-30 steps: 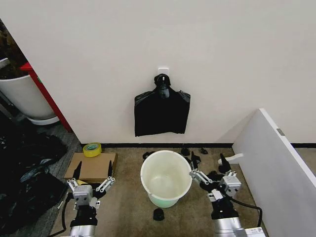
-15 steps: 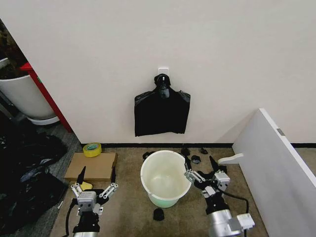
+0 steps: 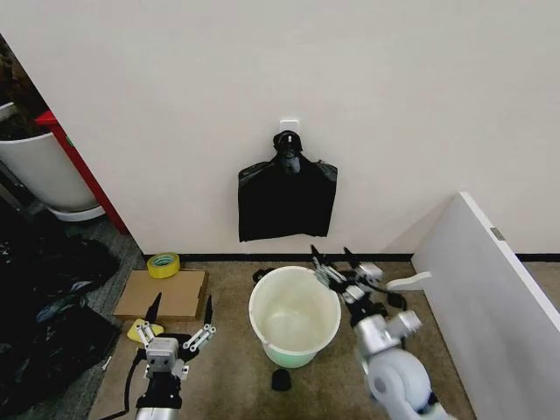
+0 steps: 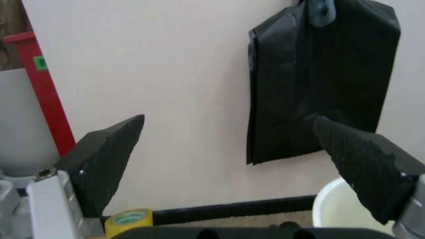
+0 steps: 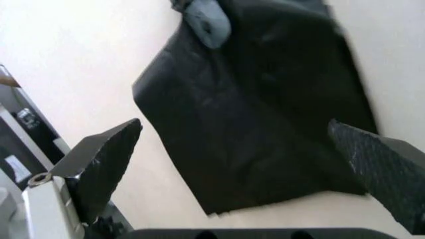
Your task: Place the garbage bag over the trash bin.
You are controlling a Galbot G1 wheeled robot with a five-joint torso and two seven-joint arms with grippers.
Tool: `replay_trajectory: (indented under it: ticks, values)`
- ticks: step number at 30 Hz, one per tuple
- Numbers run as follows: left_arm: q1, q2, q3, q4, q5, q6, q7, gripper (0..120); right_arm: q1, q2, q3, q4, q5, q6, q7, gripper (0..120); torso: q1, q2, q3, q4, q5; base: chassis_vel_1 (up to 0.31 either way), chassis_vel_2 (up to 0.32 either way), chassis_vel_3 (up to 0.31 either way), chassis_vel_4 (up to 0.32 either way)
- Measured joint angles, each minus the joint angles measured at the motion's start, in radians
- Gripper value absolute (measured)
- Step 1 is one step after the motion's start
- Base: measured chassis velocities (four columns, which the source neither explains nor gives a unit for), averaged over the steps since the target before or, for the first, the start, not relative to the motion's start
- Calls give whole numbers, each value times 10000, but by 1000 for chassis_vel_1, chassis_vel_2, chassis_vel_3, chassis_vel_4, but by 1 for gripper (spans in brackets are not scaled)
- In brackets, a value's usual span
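Head view: the bag is seen hung flat on the wall above the bare bin, the right gripper is raised toward it with jaws wide, the left gripper is held low, also spread, so the reach is judged underway and a pinch on the bag's lower edge is called for next.

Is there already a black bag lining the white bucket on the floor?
No, the head view looks straight into the trash bin, and its inside is bare cream plastic with no bag over the rim.
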Motion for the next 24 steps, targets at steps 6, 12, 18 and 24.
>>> replay_trajectory:
  ticks: [6,12,18,24]
  values:
    - [170,-2,-119,-70,26,-26,55,100,1893,147,-676,-1224,268,-185,103,100,0,0,0,1,0,0,0,0,0]
    - [307,-172,-164,-85,162,-94,57,100,3077,526,-907,-2494,375,-216,239,100,0,0,0,-1,0,0,0,0,0]
    - [334,-248,-187,-99,193,-120,51,100,3901,796,-877,-3170,645,-225,346,100,0,0,0,-2,-2,0,0,0,0]
    - [284,-299,-242,-62,197,-131,-7,100,4815,1076,-966,-3671,713,-322,654,100,0,0,-1,-2,-2,0,0,0,0]
